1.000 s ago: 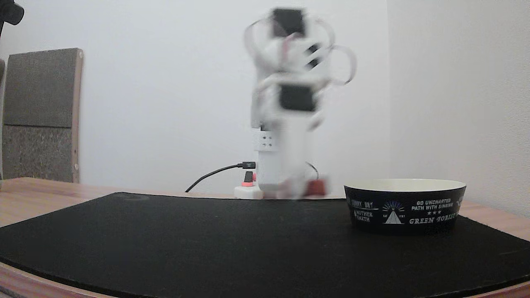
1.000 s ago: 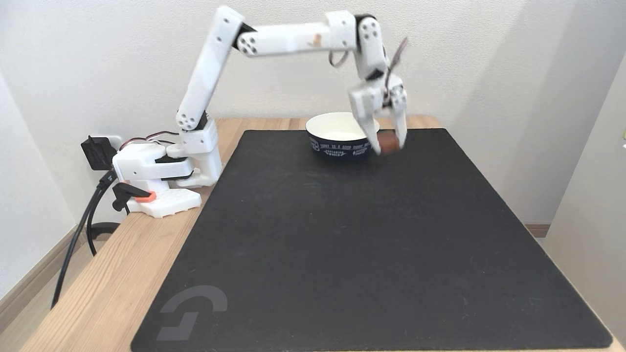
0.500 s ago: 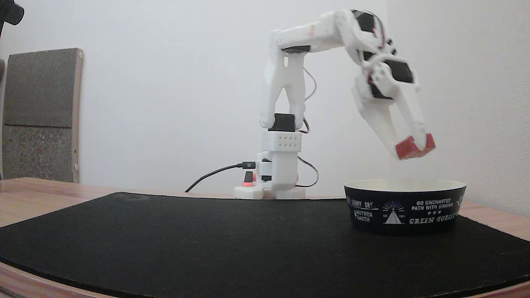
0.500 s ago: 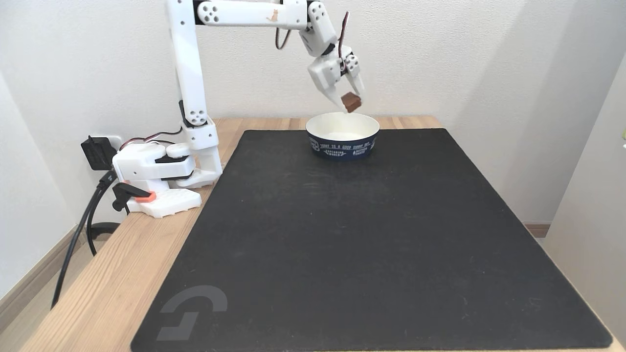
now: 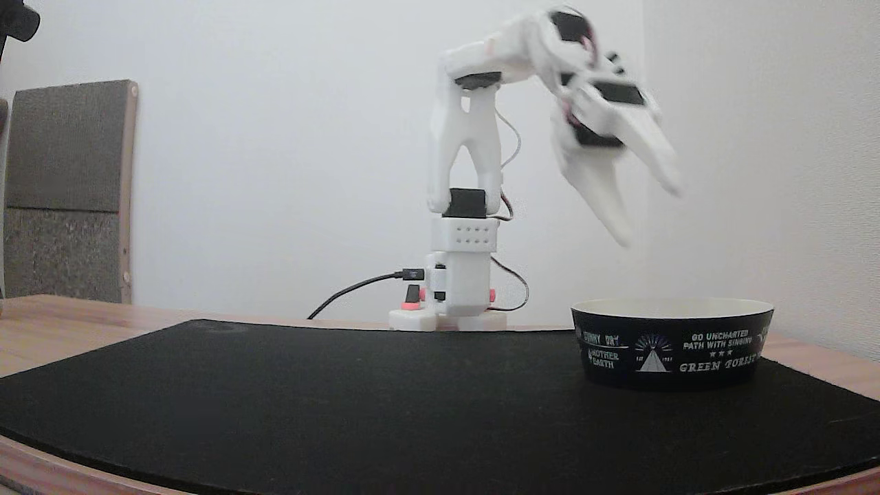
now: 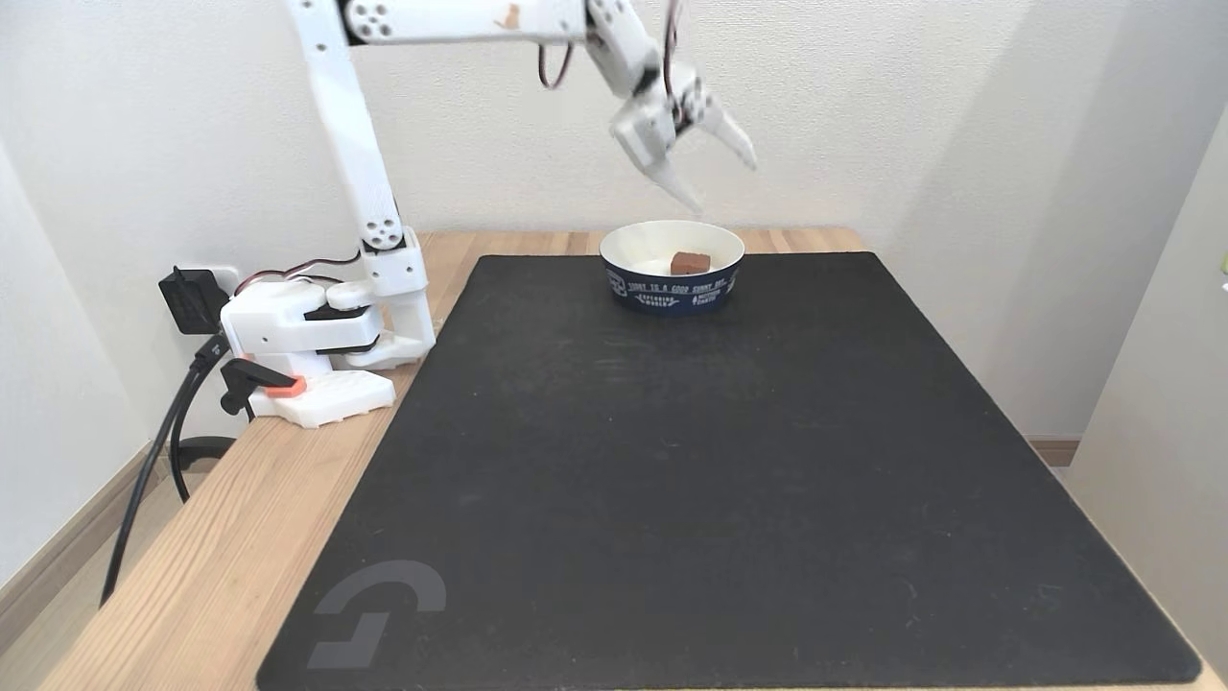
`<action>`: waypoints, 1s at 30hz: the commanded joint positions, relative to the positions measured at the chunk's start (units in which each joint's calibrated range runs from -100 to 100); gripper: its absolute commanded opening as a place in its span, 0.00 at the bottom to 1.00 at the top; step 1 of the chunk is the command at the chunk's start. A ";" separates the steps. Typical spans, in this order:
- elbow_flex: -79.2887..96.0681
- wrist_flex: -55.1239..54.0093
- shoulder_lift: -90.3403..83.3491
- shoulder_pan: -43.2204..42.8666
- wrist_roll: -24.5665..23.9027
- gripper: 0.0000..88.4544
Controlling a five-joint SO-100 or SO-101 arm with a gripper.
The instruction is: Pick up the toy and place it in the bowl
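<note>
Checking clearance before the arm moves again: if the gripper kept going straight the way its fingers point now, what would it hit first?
Probably the bowl: the open gripper points down toward it, with the toy inside. Depth is uncertain.

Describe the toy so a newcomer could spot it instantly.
Start at the big black mat on the wooden table, then look to its far edge, where a dark navy bowl with white lettering stands. The toy lies inside on the cream interior, below the open gripper. It is a small reddish-brown block, the sole warm-coloured item in the bowl.
</note>
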 commanded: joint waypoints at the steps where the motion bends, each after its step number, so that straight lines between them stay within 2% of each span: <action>1: 2.47 -0.64 -12.89 9.43 0.20 0.04; 5: 15.54 -0.64 -21.39 13.45 0.20 0.06; 9: 37.80 -4.19 -35.23 17.46 -0.11 0.06; 11: 51.50 -8.00 -44.65 17.88 -0.17 0.06; 16: 69.70 -11.22 -62.24 17.30 -0.27 0.06; 22: 85.39 -10.04 -79.58 17.21 -0.27 0.06; 25: 92.60 -5.04 -89.92 17.30 -0.32 0.06; 30: 93.59 -0.55 -95.42 17.13 -0.17 0.06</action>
